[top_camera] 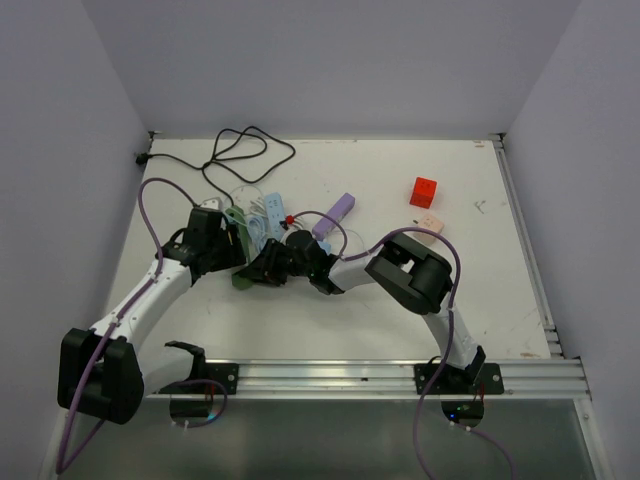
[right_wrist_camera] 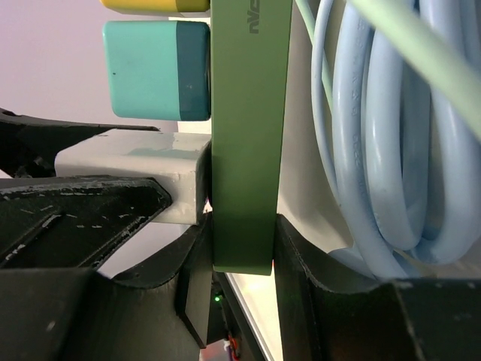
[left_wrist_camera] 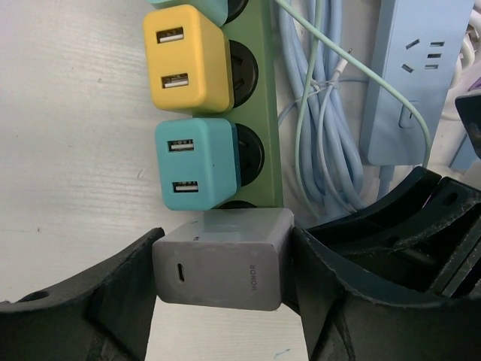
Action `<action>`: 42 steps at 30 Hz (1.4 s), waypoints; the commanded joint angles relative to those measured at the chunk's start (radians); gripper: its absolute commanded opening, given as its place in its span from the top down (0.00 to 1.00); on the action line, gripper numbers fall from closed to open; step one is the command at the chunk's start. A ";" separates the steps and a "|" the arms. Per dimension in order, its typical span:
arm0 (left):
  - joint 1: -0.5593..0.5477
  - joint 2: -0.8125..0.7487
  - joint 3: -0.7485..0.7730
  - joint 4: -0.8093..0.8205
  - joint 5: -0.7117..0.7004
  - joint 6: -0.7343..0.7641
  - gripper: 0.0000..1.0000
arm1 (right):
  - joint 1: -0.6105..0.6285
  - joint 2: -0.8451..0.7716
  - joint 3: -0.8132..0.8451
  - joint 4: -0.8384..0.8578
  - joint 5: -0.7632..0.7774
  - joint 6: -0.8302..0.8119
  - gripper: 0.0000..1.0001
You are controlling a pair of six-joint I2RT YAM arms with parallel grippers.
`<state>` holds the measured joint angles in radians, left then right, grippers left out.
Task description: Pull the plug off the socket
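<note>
Two tools meet at one green socket strip [left_wrist_camera: 269, 113] lying left of centre on the white tabletop [left_wrist_camera: 68, 150]. The left tool [left_wrist_camera: 225, 252] pinches the grey plug [left_wrist_camera: 222, 267], one dark finger flat against each of its side faces, so the plug sits squarely between the fingertips with its small port facing the wrist camera. In the right wrist view the grey plug's back face lies against the strip at its very end. The right tool [right_wrist_camera: 242, 248] is clamped across that same end of the strip, one finger on each long edge, just beside the plug and the left tool's finger. Along the strip, a teal charger [left_wrist_camera: 197, 164] sits in the next socket, almost touching the grey plug, and a yellow charger [left_wrist_camera: 186, 59] comes after it. On the strip's far side lies a coil of pale blue cable [left_wrist_camera: 323, 135], and beyond it a blue power strip [left_wrist_camera: 417, 83]. A red block [top_camera: 423, 191] rests well apart, toward the right.
</note>
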<state>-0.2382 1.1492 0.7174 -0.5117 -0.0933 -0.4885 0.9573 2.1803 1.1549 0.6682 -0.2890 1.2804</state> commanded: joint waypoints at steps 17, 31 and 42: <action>-0.001 -0.022 -0.001 0.039 0.049 -0.064 1.00 | -0.003 -0.024 -0.004 -0.018 -0.024 -0.066 0.37; 0.016 -0.037 0.054 0.038 0.043 -0.090 1.00 | 0.009 -0.051 0.000 -0.220 0.028 -0.138 0.45; 0.033 -0.060 0.083 0.024 0.024 -0.061 1.00 | 0.011 -0.080 0.008 -0.320 0.062 -0.188 0.73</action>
<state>-0.2226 1.1393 0.7238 -0.5476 -0.0525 -0.5625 0.9688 2.1235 1.1633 0.4896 -0.2672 1.1419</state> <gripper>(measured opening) 0.637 0.379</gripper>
